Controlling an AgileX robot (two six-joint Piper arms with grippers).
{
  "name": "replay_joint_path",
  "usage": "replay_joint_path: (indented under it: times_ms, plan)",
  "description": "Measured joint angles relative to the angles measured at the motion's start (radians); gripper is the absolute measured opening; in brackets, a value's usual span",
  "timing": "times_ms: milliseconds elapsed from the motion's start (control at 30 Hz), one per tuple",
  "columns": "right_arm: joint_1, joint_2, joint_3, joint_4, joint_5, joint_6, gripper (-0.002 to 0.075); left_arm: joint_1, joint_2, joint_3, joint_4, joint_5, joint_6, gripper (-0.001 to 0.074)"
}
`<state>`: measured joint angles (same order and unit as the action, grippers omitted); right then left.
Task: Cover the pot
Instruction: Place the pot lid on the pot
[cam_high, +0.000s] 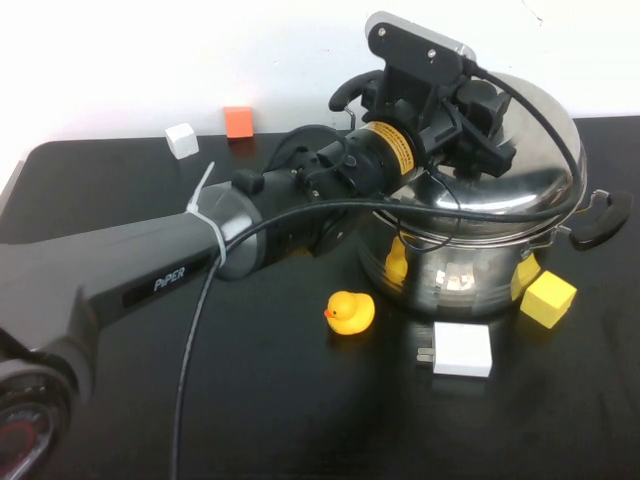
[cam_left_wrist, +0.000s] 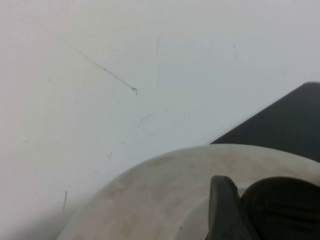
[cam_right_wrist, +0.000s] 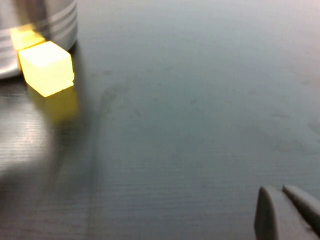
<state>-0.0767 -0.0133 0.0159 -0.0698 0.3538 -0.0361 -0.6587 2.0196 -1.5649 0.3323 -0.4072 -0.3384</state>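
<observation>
Domed steel lid (cam_high: 530, 150) tilted over the stainless-steel stockpot (cam_high: 455, 265), near edge on the rim, far side raised; held from the side by the left gripper (cam_high: 470, 135), fingers (cam_left_wrist: 225, 210) clamped against its black knob (cam_left_wrist: 280, 205). Stockpot at right centre of the black table (cam_high: 300, 400), shiny, black side handle (cam_high: 600, 218) jutting right, yellow cube (cam_high: 548, 298) just beside its base. Right gripper (cam_right_wrist: 285, 210) low over bare table to the right, much farther from the lid, fingers together, empty.
</observation>
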Motion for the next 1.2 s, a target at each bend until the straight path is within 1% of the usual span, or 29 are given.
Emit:
replay_joint_path:
  times_ms: [200, 533, 767, 1033, 1200]
  plan:
    - [0.0, 0.0, 0.0, 0.0, 0.0, 0.0, -0.0002, -0.002, -0.021, 0.008, 0.004, 0.062, 0.007, 0.0323]
    - [0.0, 0.0, 0.0, 0.0, 0.0, 0.0, -0.0002, -0.002, -0.022, 0.008, 0.006, 0.075, -0.011, 0.0323]
    - [0.0, 0.0, 0.0, 0.0, 0.0, 0.0, -0.0002, -0.003, -0.027, -0.034, 0.012, 0.188, -0.05, 0.0323]
    - [0.0, 0.0, 0.0, 0.0, 0.0, 0.0, -0.0002, -0.003, -0.029, -0.04, 0.021, 0.207, -0.075, 0.0323]
    - [0.0, 0.0, 0.0, 0.0, 0.0, 0.0, -0.0002, -0.003, -0.029, -0.04, 0.024, 0.182, -0.101, 0.0323]
